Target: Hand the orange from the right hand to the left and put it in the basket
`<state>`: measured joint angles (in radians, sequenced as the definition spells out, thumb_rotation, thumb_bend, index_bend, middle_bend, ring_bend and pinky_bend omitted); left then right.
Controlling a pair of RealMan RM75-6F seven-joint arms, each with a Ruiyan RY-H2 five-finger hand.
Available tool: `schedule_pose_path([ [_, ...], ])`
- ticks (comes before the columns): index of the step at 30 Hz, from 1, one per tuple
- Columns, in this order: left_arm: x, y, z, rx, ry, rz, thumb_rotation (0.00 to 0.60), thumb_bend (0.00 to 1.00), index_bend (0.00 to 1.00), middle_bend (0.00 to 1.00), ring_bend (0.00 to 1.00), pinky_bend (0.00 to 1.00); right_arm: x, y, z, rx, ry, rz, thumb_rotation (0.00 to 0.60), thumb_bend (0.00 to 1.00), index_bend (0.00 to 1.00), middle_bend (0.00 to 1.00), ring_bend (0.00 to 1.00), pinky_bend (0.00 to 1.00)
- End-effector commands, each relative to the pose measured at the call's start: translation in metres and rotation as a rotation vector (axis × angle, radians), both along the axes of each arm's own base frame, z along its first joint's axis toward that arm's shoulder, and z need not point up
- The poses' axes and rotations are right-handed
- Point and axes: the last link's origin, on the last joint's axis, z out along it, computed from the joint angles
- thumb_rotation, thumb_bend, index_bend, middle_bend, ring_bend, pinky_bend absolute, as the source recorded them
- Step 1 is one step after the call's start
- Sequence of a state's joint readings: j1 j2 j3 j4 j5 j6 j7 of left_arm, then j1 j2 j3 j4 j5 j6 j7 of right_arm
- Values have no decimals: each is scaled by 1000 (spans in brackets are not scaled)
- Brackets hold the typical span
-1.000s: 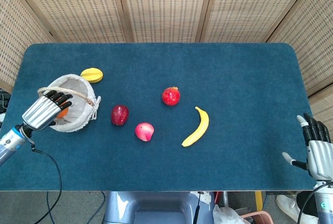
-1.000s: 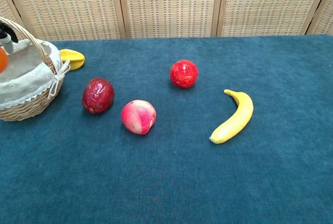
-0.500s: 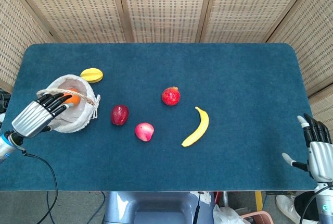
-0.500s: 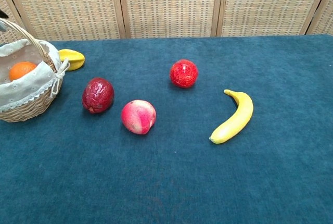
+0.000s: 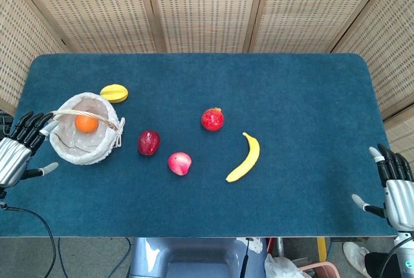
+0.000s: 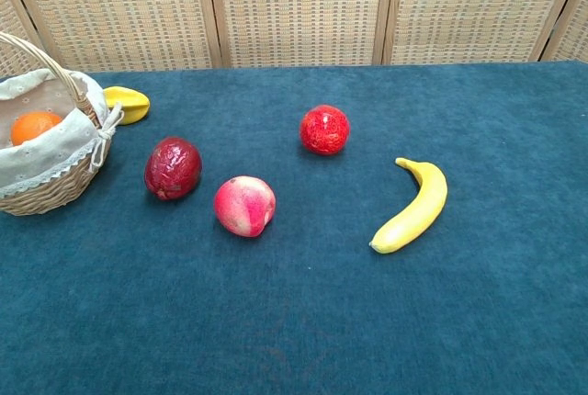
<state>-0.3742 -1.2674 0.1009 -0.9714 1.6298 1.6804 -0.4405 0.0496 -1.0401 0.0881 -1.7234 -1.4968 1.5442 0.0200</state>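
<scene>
The orange [image 5: 86, 123] lies inside the cloth-lined wicker basket [image 5: 103, 149] at the table's left; the chest view shows the orange [image 6: 35, 127] in the basket [image 6: 55, 184] too. My left hand [image 5: 16, 150] hangs at the table's left edge, clear of the basket, fingers spread and holding nothing. My right hand [image 5: 396, 184] stays off the table's right front corner, fingers apart and empty. Neither hand appears in the chest view.
A yellow fruit [image 5: 114, 92] lies just behind the basket. A dark red fruit [image 5: 149, 142], a pink peach-like fruit [image 5: 180, 163], a red pomegranate-like fruit [image 5: 212, 119] and a banana [image 5: 245, 157] lie across the middle of the blue table.
My left hand let go of the orange, which now rests in the basket, and drew back to the left and toward the table's edge. The right hand barely moved.
</scene>
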Motion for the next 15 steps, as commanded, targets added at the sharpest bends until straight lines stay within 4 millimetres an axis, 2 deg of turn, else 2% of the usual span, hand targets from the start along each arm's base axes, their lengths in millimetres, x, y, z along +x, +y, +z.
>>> schedule_pose_path([
  [1, 19, -60, 9, 66, -52, 393, 600, 0, 0, 0, 0, 0, 3, 3, 2, -10, 6, 10, 600, 0, 0, 0, 0, 0],
  [8, 37, -89, -11, 83, -70, 482, 600, 0, 0, 0, 0, 0, 4, 5, 4, -15, -4, 19, 600, 0, 0, 0, 0, 0],
  [15, 40, -92, -21, 101, -74, 480, 600, 0, 0, 0, 0, 0, 3, 5, 6, -20, -9, 19, 600, 0, 0, 0, 0, 0],
])
